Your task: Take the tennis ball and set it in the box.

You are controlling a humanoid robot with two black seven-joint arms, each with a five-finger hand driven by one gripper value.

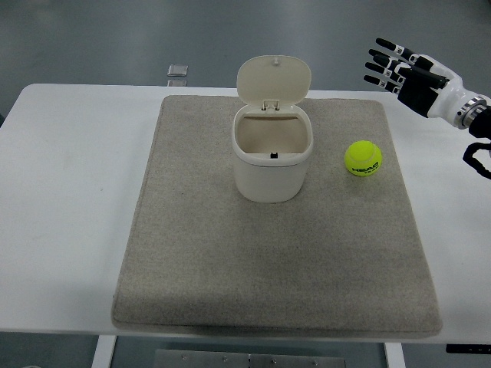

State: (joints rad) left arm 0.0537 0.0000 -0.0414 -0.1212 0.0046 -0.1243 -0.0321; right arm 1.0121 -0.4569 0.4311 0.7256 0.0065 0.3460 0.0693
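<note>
A yellow-green tennis ball (364, 159) lies on the grey mat (276, 253), to the right of the box. The box (272, 152) is a cream bin standing upright in the mat's upper middle, with its hinged lid (274, 80) flipped up at the back and its inside bare. My right hand (399, 69) hovers above the table's far right corner, up and to the right of the ball and well apart from it. Its fingers are spread and hold nothing. The left arm does not show.
A small grey square object (178, 71) lies just past the table's far edge at upper left. The white table (69, 199) extends to the left and right of the mat.
</note>
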